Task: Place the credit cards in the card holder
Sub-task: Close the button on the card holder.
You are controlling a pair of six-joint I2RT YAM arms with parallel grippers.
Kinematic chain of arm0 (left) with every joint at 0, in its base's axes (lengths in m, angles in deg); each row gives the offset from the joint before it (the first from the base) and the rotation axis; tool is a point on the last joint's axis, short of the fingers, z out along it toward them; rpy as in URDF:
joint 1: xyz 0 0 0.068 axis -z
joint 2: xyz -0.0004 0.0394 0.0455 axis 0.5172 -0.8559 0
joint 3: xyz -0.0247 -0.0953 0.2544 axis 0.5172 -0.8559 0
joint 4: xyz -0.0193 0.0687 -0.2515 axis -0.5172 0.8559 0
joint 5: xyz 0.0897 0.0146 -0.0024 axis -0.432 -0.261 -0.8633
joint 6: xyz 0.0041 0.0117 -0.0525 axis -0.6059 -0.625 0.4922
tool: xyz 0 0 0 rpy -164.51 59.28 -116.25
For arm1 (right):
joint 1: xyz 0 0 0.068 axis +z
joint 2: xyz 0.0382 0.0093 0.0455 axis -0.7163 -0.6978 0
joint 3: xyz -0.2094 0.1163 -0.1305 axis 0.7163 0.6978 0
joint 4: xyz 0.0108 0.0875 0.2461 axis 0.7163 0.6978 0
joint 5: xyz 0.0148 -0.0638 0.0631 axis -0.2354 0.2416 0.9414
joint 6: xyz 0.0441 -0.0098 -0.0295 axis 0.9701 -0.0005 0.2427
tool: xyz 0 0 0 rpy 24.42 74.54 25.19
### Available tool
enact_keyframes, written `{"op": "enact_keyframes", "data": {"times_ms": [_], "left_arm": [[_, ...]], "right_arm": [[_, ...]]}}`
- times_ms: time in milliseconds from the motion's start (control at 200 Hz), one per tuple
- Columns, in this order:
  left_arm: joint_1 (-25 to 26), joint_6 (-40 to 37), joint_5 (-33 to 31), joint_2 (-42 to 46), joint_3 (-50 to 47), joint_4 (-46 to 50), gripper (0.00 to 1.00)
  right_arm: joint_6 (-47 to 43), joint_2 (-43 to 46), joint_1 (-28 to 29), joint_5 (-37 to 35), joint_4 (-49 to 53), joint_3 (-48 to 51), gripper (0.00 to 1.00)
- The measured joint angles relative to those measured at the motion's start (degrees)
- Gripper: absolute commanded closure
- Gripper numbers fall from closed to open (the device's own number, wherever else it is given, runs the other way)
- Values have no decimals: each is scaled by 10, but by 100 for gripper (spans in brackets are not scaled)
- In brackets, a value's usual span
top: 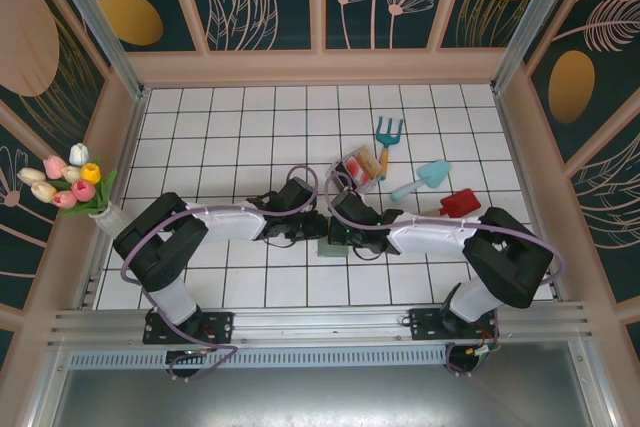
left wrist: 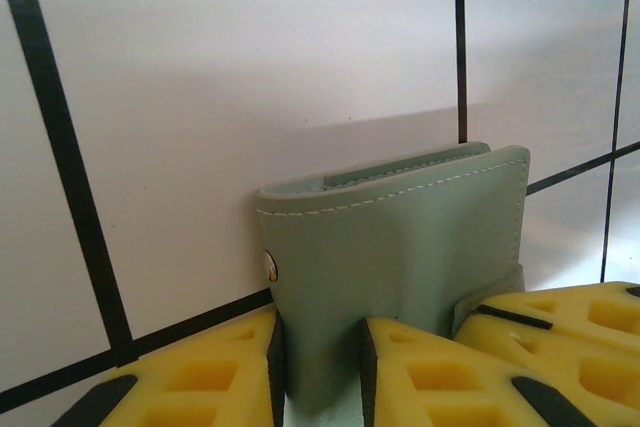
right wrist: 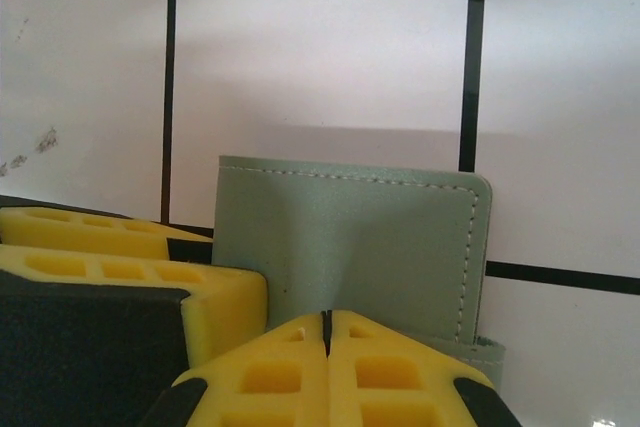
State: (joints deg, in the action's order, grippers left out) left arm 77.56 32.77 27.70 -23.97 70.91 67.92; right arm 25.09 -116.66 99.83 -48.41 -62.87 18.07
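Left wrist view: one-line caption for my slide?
Left pincer gripping the grey-green card holder by its near edge, white tiles behind.

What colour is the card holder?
The card holder is grey-green, clearest from the right wrist.

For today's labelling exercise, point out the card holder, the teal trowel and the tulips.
card holder (left wrist: pixel 400 247): left wrist view, on its green outer face.
teal trowel (top: pixel 434 173): top view, on its blade.
tulips (top: pixel 68 179): top view, on the blooms.
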Motion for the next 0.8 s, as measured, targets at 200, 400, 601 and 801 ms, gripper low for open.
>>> {"op": "enact_keyframes", "data": {"times_ms": [200,400,601,801], "left_arm": [[2,0,0,-3,0,-10,73],[2,0,0,-3,-4,-18,73],[2,6,0,-1,-10,-30,72],[2,11,0,0,-16,-38,72]], "right_arm": [[-13,-3,-18,35,103,-68,72],[-29,-21,-26,34,199,-155,68],[-22,-38,-23,18,269,-177,63],[-18,-64,-21,5,292,-182,63]]}}
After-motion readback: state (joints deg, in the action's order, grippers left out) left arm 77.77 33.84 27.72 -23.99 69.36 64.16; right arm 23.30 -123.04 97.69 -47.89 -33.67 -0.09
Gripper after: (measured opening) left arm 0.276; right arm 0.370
